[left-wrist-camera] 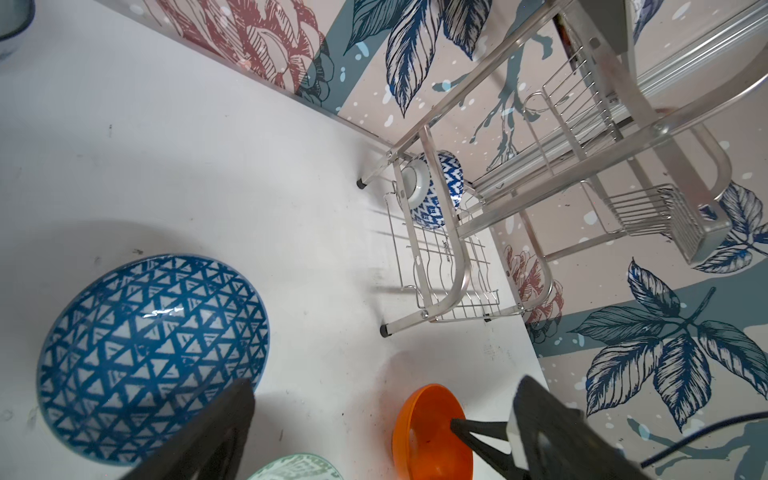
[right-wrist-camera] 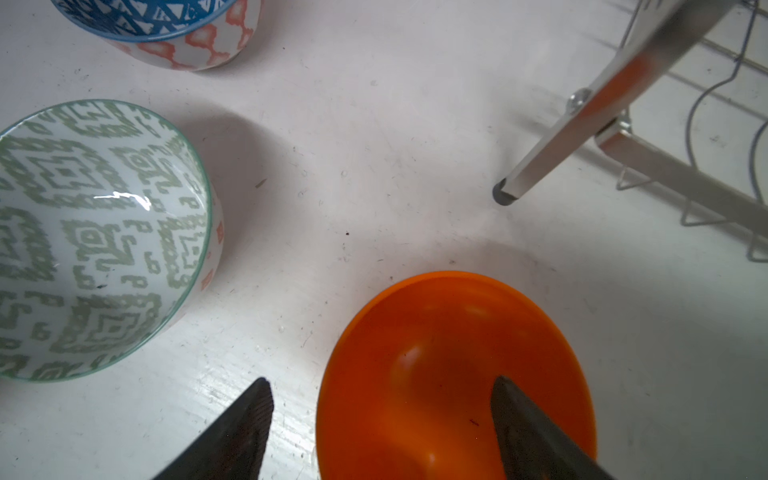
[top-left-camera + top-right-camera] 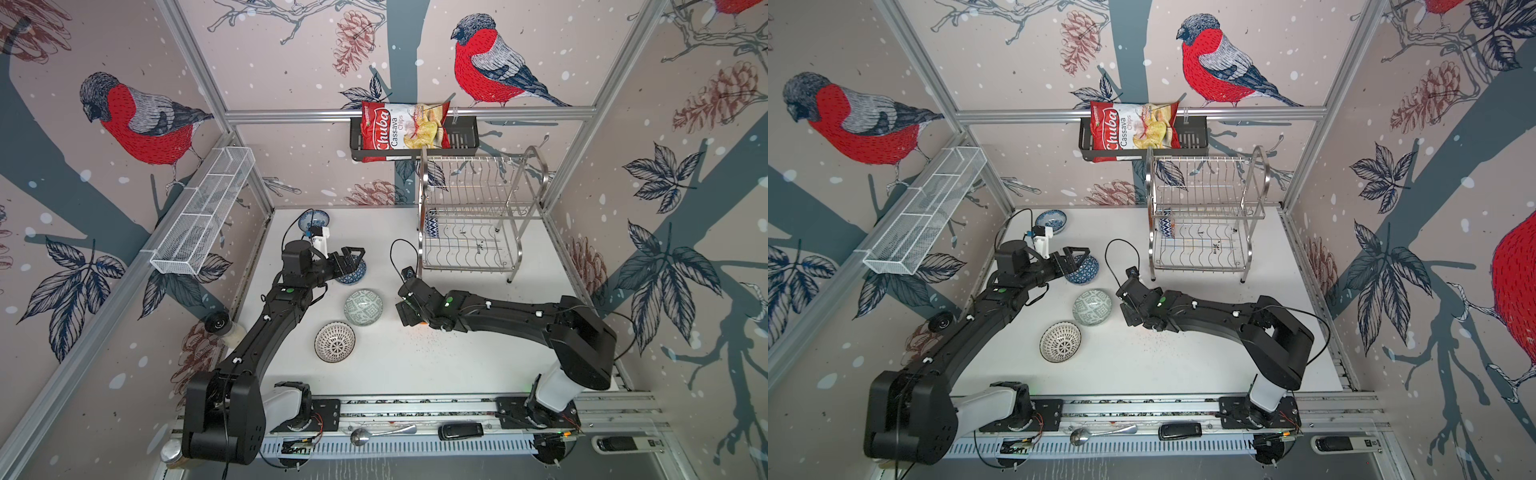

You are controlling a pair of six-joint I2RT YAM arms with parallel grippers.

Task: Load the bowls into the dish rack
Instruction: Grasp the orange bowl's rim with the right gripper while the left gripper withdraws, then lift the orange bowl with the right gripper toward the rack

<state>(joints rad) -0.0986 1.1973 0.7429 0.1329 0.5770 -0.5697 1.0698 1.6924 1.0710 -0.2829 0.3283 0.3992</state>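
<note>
My right gripper [image 2: 380, 415] is open astride the orange bowl's [image 2: 436, 365] rim, one finger inside and one outside. In both top views this gripper [image 3: 409, 320] hides most of that bowl. My left gripper [image 1: 382, 432] hangs open and empty beside the blue triangle bowl [image 1: 153, 357], partly over it in a top view [image 3: 353, 257]. The grey-green bowl [image 3: 363, 307] and the black-dotted white bowl [image 3: 334, 341] sit upright mid-table. The blue-floral bowl [image 3: 313, 218] sits at the back. The steel dish rack [image 3: 422, 195] stands back right, with a blue zigzag bowl [image 1: 440, 191] on edge in its lower tier.
The rack's front left leg [image 2: 505, 195] stands close beyond the orange bowl. A black basket [image 3: 465, 137] holding a chips bag [image 3: 399, 129] hangs above the rack. A white mesh basket [image 3: 199, 216] runs along the left wall. A spoon [image 3: 374, 434] lies on the front rail.
</note>
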